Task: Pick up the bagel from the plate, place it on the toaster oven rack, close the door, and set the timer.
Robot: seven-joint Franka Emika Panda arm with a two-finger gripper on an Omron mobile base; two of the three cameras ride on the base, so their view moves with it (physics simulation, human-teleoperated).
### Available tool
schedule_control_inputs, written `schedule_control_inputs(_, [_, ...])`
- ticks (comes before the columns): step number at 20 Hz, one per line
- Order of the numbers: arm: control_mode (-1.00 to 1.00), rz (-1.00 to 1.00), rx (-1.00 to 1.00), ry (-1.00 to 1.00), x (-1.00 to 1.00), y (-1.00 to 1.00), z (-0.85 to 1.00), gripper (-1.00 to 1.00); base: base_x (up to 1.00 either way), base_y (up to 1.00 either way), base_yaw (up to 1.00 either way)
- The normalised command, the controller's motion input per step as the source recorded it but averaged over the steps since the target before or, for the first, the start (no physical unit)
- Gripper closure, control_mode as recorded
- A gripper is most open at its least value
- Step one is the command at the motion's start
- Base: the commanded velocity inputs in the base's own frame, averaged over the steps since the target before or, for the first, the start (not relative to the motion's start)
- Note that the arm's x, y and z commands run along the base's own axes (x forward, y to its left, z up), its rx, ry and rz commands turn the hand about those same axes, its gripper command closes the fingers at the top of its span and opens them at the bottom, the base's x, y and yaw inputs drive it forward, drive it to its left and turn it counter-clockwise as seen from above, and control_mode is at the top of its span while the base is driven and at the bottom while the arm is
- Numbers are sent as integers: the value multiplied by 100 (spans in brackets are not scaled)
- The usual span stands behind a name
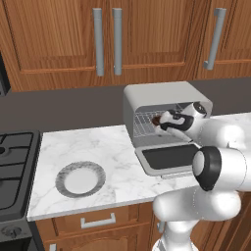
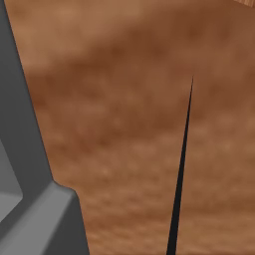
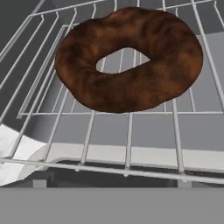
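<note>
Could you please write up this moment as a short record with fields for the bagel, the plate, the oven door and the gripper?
bagel: dark brown ring lying on the toaster oven rack
plate: bare, on the marble counter left of the toaster oven
door: folded down flat, open
gripper: at the oven mouth, beside the bagel; open or shut cannot be told
steps left: close the door, set the timer
</note>
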Motion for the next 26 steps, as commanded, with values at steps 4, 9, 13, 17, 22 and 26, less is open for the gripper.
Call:
schedule_control_inputs(4, [-100,2,0,-14,47,4,-1,-100,0,0,0])
schedule_control_inputs(9, [-100,1,0,-17,43,7,0,-100,0,0,0])
schedule_control_inputs(13, [-100,0,0,-11,23,0,0,-100,0,0,0])
schedule_control_inputs(17, [-100,0,0,-3,6,-3,2,-100,0,0,0])
schedule_control_inputs(22, [-100,0,0,6,0,-21,19,-100,0,0,0])
schedule_control_inputs(26, [-100,0,0,9,-1,-28,71,-100,0,0,0])
